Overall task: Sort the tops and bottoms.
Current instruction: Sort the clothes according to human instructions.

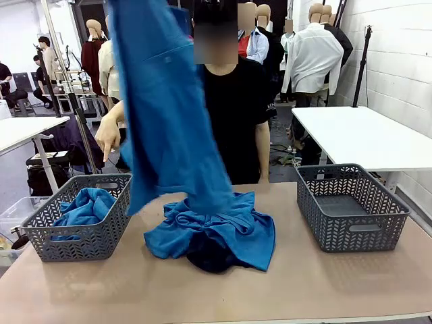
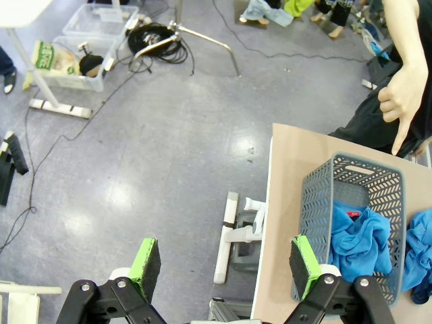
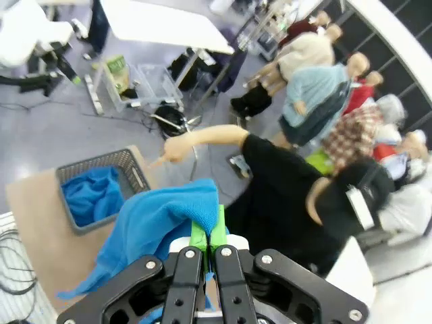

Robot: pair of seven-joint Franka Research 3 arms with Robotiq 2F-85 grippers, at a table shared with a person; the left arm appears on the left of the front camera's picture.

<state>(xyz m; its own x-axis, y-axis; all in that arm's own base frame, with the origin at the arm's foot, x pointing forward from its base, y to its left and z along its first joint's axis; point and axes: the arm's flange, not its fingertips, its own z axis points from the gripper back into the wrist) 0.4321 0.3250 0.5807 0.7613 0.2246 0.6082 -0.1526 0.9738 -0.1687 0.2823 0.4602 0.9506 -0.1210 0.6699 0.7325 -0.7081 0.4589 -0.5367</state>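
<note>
Tops pile (image 1: 233, 229) sits mid-table over the dark bottoms (image 1: 209, 260), with bare tabletop (image 1: 135, 290) along the near edge and gaps out to the left basket (image 1: 81, 243) and right basket (image 1: 351, 223). Left gripper (image 2: 224, 262) has its jaws wide apart, off the table's left edge over floor, and the left basket holding one blue top (image 2: 354, 233) is just beside one pad. Right gripper (image 3: 209, 231) is pinched tight on a lifted top (image 1: 169, 121) hanging from above down to the pile; behind it the person's hand (image 1: 108, 138) points down at the left basket.
</note>
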